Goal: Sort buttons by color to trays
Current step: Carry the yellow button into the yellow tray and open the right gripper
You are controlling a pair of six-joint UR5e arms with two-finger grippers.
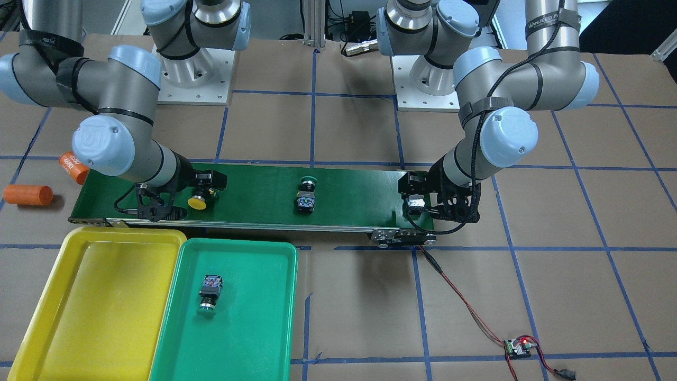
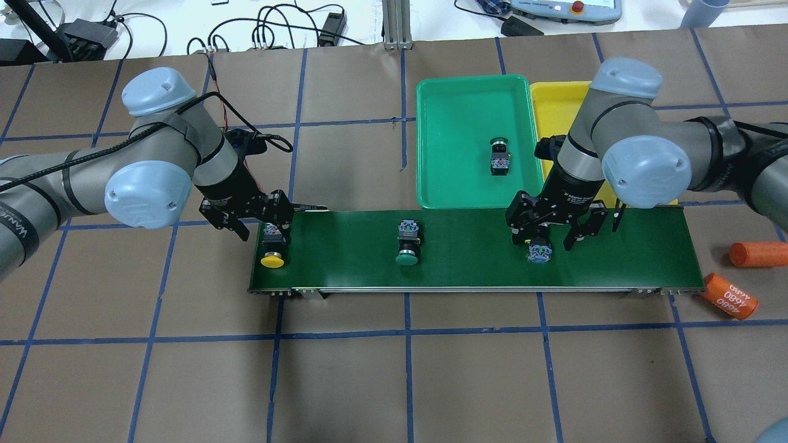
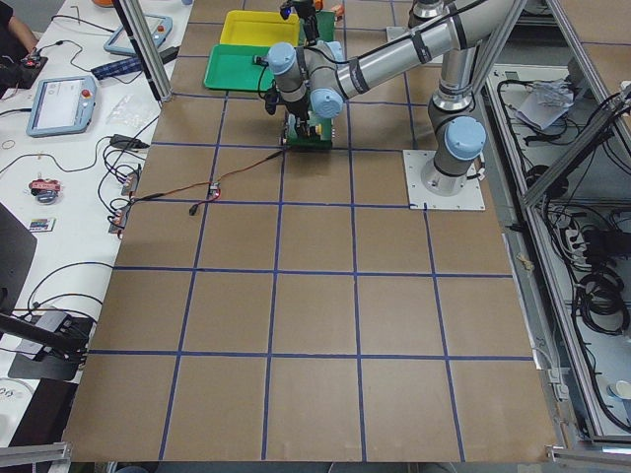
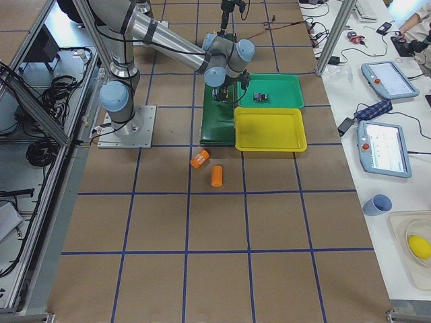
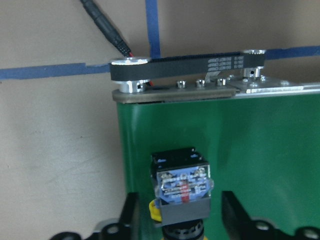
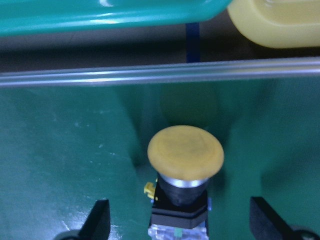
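A yellow-capped button [image 2: 273, 249] lies at the left end of the dark-green conveyor [image 2: 468, 264]. My left gripper [image 2: 261, 215] is open, and its fingers [image 5: 131, 215] straddle this button's contact block [image 5: 182, 182] without touching it. A second yellow-capped button [image 1: 198, 201] lies between the wide-open fingers [image 6: 100, 222] of my right gripper [image 2: 545, 231]; its cap [image 6: 185, 152] faces the trays. A green-capped button [image 2: 407, 243] lies mid-belt. Another green-capped button [image 1: 210, 295] lies in the green tray [image 1: 254, 328]. The yellow tray [image 1: 95, 296] holds nothing.
Two orange cylinders [image 2: 758, 253] [image 2: 729, 296] lie on the table off the belt's right end. The belt's drive pulley [image 5: 130, 75] and a red cable [image 1: 465, 301] leading to a small controller board [image 1: 520, 347] are at its left end. The trays sit side by side against the belt's far edge.
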